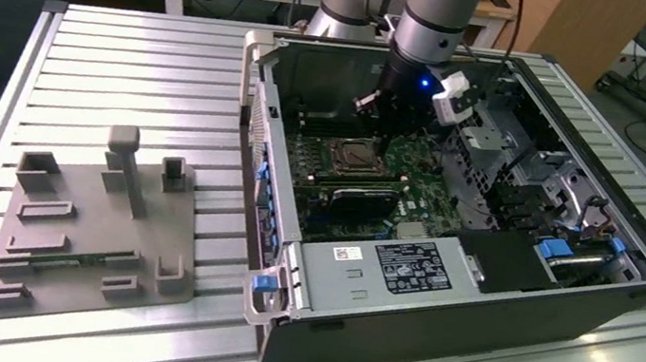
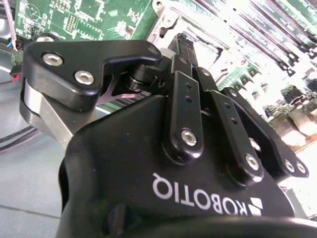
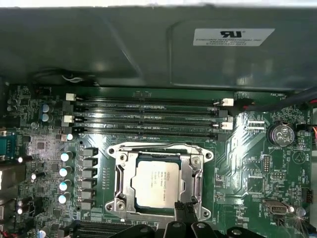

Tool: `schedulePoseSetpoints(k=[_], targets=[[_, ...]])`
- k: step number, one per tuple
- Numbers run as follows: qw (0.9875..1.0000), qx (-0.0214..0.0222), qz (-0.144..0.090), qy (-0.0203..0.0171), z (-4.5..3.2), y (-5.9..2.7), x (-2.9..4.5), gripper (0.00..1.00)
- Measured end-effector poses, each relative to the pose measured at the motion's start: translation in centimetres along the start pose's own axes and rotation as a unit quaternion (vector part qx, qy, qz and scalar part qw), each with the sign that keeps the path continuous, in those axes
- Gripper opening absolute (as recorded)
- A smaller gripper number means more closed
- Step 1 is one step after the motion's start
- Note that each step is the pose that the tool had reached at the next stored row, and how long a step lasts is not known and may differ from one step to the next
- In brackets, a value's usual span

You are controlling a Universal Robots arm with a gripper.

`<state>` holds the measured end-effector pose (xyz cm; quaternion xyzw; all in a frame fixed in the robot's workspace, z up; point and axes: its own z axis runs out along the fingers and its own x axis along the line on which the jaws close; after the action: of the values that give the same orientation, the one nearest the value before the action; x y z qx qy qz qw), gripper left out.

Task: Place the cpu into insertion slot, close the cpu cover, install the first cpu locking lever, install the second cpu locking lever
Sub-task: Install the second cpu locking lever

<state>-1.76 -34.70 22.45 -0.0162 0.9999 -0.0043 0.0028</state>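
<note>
The cpu [image 3: 156, 182], a pale silver square, lies in the insertion slot [image 3: 111, 206] on the green board. The cpu cover [image 3: 124, 173] lies flat over it and frames its top face. A thin wire lever [image 3: 153, 145] runs along the slot's edge nearest the memory slots. My gripper [image 3: 185, 214] has its black fingertips together at the slot's opposite edge, low over the cover's rim, with nothing visibly between them. In the exterior view the gripper [image 1: 385, 125] reaches down into the open computer case just above the insertion slot [image 1: 349, 158]. The second wrist view looks along the gripper [image 2: 184, 43] toward the socket.
Long memory slots [image 3: 148, 119] lie beside the socket, with a row of capacitors [image 3: 64, 171] on another side. A black block [image 1: 358, 204] and a labelled metal box [image 1: 406, 266] sit inside the case [image 1: 256, 133]. A grey fixture plate [image 1: 98, 224] rests on the slatted table at the exterior view's left.
</note>
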Motion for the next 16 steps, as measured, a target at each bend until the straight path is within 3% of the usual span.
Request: schedulePoseSetpoints(k=[16], targets=[[1.0000,0.0000,0.000,0.0000,-0.17,-1.78,0.06,0.10]])
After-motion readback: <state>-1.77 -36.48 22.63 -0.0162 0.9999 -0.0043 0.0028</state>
